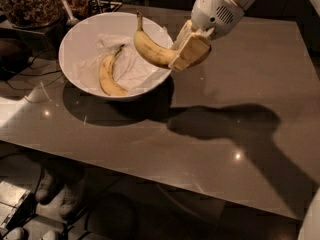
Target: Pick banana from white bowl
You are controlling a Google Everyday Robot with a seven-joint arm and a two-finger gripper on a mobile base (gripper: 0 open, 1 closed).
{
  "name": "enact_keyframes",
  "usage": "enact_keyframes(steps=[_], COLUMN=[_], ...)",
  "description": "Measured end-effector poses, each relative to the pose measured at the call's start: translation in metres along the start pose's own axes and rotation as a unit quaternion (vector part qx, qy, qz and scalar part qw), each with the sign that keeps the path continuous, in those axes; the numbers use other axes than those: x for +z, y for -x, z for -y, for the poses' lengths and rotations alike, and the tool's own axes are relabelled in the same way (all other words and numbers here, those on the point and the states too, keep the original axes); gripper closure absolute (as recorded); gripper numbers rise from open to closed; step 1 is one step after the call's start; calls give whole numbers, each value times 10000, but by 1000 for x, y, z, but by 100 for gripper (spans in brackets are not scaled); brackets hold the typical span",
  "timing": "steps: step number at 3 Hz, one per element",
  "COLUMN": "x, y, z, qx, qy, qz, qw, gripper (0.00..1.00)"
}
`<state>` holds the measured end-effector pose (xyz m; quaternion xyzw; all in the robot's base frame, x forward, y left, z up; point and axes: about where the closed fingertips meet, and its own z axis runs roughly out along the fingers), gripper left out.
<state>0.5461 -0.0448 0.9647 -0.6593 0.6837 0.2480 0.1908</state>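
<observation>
The gripper [189, 51] is shut on the lower end of the plump, strongly curved banana [150, 49] and holds it in the air over the right rim of the white bowl [75, 41]. The banana's brownish stem points up. A slimmer, straighter yellow banana [109, 76] lies inside the bowl on crumpled white paper. The bowl stands on the brown table at the back left.
A clear container of brown bits [27, 4] stands behind the bowl at the far left, with utensils beside it. The brown table [210, 134] stretches right and forward; the arm's shadow falls across it. Cables and objects lie on the floor below.
</observation>
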Motion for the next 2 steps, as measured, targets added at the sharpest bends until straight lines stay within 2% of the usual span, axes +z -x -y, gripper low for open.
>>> enact_keyframes(steps=[2], x=[-34], y=[-54], z=[-33], qx=[353], qy=[-95], qz=[100], qw=[9993], gripper=[100])
